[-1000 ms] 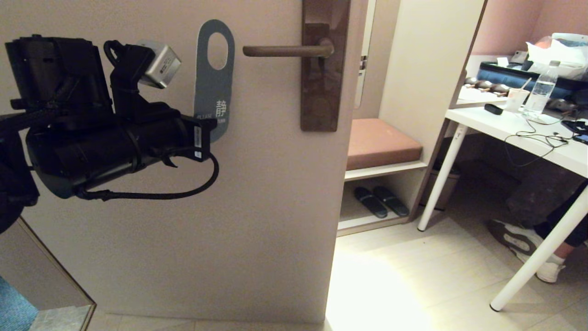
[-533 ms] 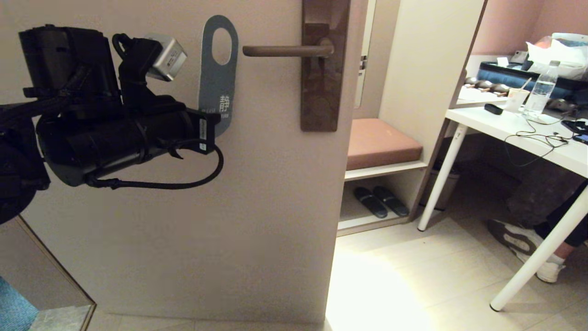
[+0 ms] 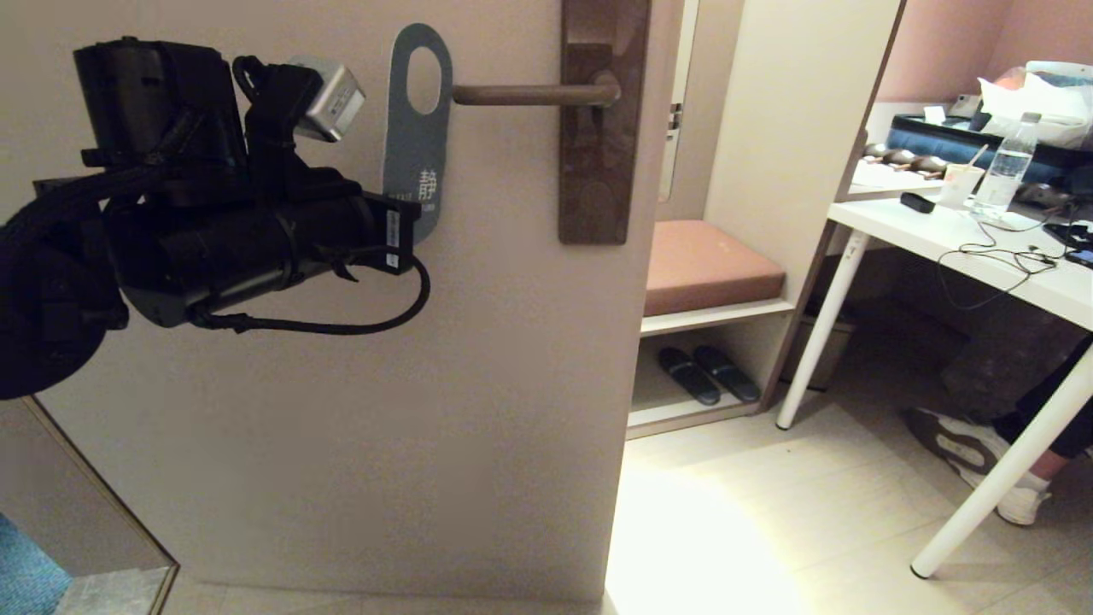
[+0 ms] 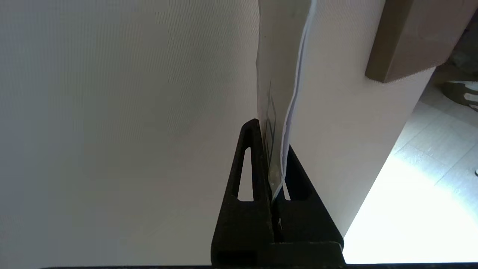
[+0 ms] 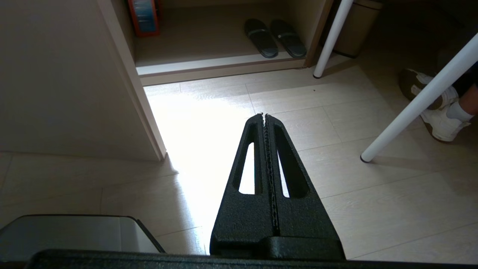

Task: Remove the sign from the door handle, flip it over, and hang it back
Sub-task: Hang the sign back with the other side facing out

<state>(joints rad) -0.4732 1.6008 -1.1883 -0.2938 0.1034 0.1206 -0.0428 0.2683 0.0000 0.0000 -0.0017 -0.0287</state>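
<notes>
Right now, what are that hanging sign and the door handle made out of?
The sign looks like thin card or stiff plastic with a matte blue face: the left gripper pinches its bottom, and in the left wrist view its edge is sheet-thin and bends slightly. The door handle looks like brown metal with a dull satin finish, showing only a soft sheen, on a matching backplate.

My left gripper (image 4: 274, 149), its matt black plastic fingers (image 4: 251, 164) showing a fine grainy texture, is pinching the sign (image 3: 418, 128), which is looking like thin, smooth card, matt blue on its facing side. The door handle (image 3: 534, 94) is showing as brushed brown metal with a soft sheen. My right gripper (image 5: 265, 116) is wearing the same rough black plastic.
</notes>
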